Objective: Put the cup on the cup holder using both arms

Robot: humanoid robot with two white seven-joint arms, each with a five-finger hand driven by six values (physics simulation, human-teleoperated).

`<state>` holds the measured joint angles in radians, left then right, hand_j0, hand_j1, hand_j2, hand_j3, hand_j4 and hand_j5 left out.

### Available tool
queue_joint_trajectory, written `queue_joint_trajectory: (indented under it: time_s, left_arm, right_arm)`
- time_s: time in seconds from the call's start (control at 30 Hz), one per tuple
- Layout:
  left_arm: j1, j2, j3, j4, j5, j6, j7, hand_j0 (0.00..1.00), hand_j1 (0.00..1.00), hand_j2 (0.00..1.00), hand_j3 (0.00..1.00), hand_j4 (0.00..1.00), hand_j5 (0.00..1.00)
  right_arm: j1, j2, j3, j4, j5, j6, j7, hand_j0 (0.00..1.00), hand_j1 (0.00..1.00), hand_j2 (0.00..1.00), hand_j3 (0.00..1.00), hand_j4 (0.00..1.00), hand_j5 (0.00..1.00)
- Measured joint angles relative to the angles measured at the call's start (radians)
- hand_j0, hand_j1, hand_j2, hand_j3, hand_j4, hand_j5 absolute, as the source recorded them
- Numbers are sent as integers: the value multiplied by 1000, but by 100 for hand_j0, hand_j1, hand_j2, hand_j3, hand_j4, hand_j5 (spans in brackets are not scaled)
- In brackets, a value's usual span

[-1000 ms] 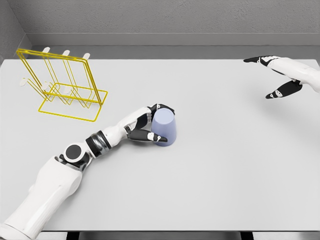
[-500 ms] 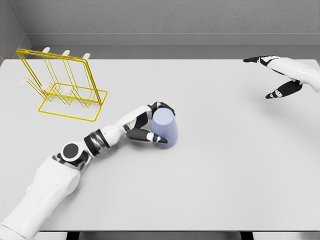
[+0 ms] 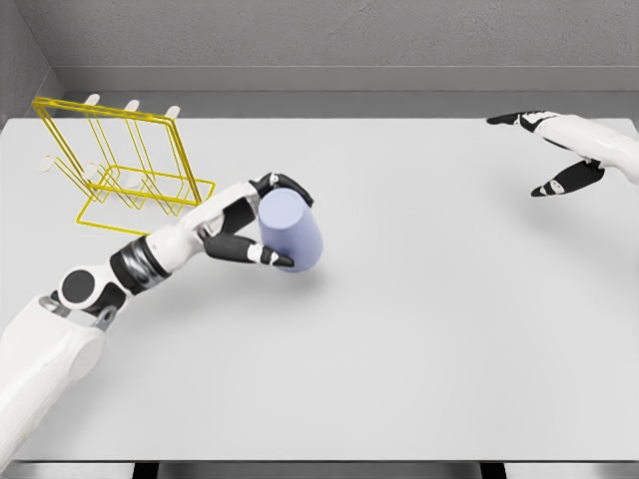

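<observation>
Cup (image 3: 291,231) gripped in left hand (image 3: 247,226), seemingly lifted, near yellow cup holder (image 3: 120,170); right hand (image 3: 559,150) spread

A bare simulated test bench rather than any lived-in room: a plain, pale grey tabletop (image 3: 419,339) set against flat grey textured walls (image 3: 329,35), rendered without clutter or furnishings, carrying only a yellow wire cup holder (image 3: 120,165) and a lavender cup (image 3: 292,232) before white robot arms.

Cup (image 3: 291,232) is a plain pale lavender, the holder (image 3: 120,170) is bright yellow wire with white peg tips, desk (image 3: 419,329) is flat light grey, hands are white with black joints.
</observation>
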<state>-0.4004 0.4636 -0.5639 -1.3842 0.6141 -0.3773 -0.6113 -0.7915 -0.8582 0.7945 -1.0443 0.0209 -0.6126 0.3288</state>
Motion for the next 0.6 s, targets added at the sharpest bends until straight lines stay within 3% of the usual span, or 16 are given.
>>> queue_joint_trajectory:
  time_s: [0.33, 0.6]
  left_arm:
    - [21, 124, 38, -128, 74, 4, 4, 41, 41, 41, 41, 41, 41]
    - [15, 158, 70, -167, 102, 15, 7, 41, 41, 41, 41, 41, 41]
  right_arm:
    - [2, 0, 0, 0, 0, 0, 0, 100, 100, 100, 100, 100, 100]
    - [2, 1, 0, 0, 0, 0, 0, 100, 100, 100, 100, 100, 100]
